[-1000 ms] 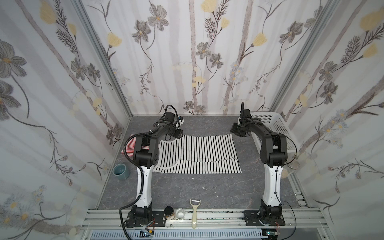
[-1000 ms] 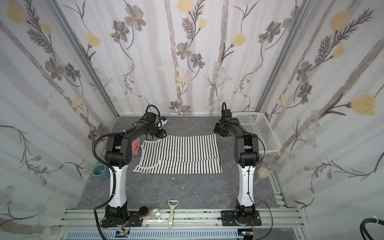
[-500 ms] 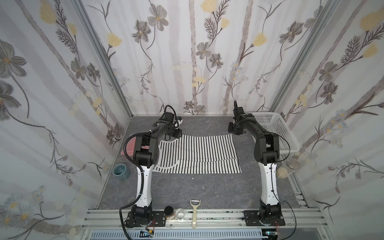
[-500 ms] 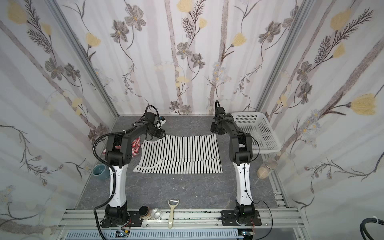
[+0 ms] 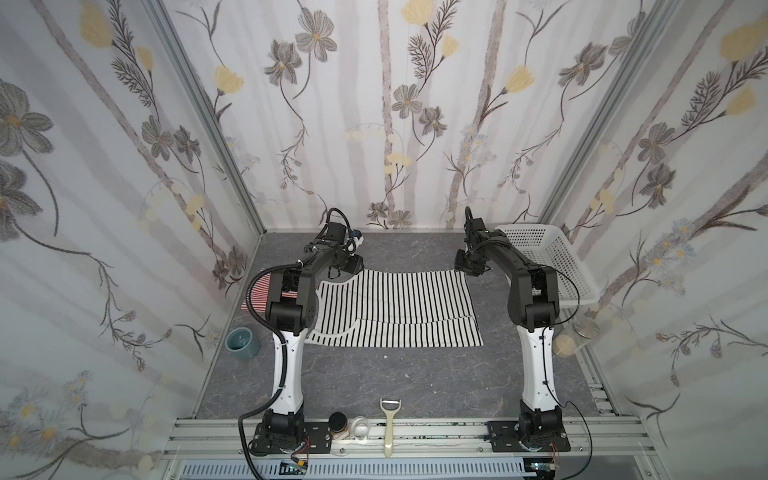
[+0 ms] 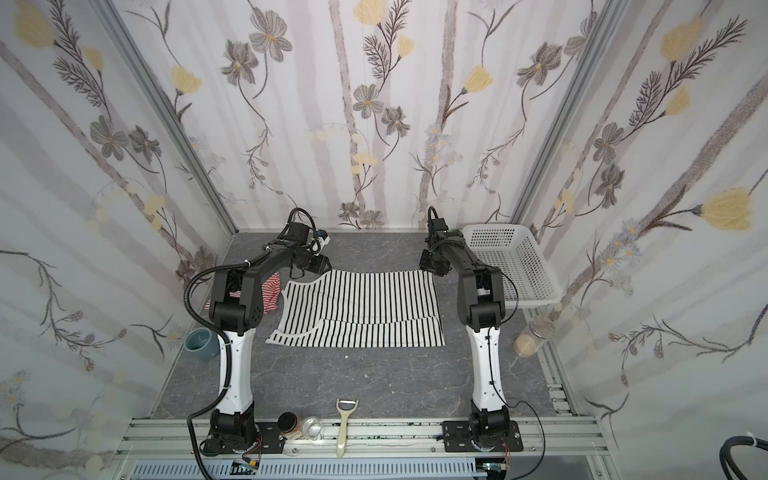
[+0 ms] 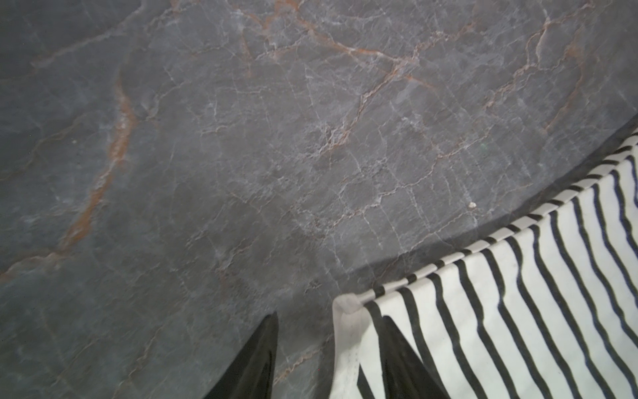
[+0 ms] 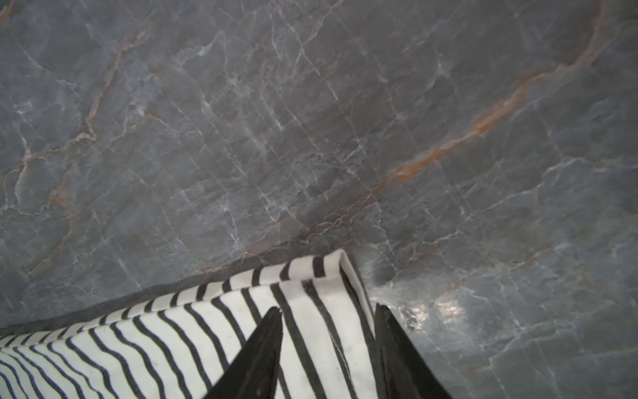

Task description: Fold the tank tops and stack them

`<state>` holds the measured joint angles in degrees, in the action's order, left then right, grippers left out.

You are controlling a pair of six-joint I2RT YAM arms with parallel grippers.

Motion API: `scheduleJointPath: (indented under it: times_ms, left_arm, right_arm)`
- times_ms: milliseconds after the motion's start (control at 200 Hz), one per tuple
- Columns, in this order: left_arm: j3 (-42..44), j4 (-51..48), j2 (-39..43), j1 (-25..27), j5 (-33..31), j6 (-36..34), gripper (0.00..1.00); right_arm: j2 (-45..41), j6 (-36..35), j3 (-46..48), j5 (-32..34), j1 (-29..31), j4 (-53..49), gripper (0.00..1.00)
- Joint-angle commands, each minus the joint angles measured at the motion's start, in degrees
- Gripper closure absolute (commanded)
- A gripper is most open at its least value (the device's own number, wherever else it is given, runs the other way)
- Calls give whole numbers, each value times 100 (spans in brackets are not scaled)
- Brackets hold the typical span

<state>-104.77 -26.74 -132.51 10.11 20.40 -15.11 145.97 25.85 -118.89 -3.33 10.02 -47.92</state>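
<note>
At 11 and 1 o'clock, left gripper (image 7: pixel 328 316) and right gripper (image 8: pixel 327 307), both released, straddle corners of the black-striped tank top (image 5: pixel 395 307).

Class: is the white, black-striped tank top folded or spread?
Folded once, lying flat: on the black-striped tank top, an upper layer's edge stops short of the near edge.

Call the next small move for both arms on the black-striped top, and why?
Probably close both grippers. The left gripper and right gripper each stand open, straddling a far corner of the black-striped top, one finger over cloth, one over table; neither pinches it yet.
</note>
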Motion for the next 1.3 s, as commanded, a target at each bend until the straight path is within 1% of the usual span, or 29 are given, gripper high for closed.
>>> scheduleJointPath:
  times_ms: [0,110,310,575,859,949,1059,1174,1294]
  left_arm:
    - [-53,90,-1,-11,186,94,51]
    - [-44,112,49,-19,253,113,51]
    - [-22,134,123,-25,245,57,51]
    - [72,174,254,-27,328,0,51]
    - [256,246,278,-101,421,-35,51]
    - [302,257,278,-122,428,-37,51]
    - [331,275,294,-132,461,-24,50]
    - [323,287,270,-132,480,-9,50]
    - [325,288,257,-132,457,-9,50]
  right_arm:
    - [328,-174,-594,66,-18,-472,54]
    - [575,-313,-1010,172,-9,-776,54]
    - [806,-481,-1409,299,-33,-1134,58]
    - [1090,-744,-1913,142,-32,-1540,68]
    - [1073,-800,-1900,18,-42,-1467,78]
    - [1069,-822,-1901,-33,-61,-1466,89]
    - [1065,-854,-1901,-62,-63,-1434,100]
    - [1052,-871,-1901,-86,-62,-1443,100]
    - [880,-753,-1772,-298,-34,-1534,100]
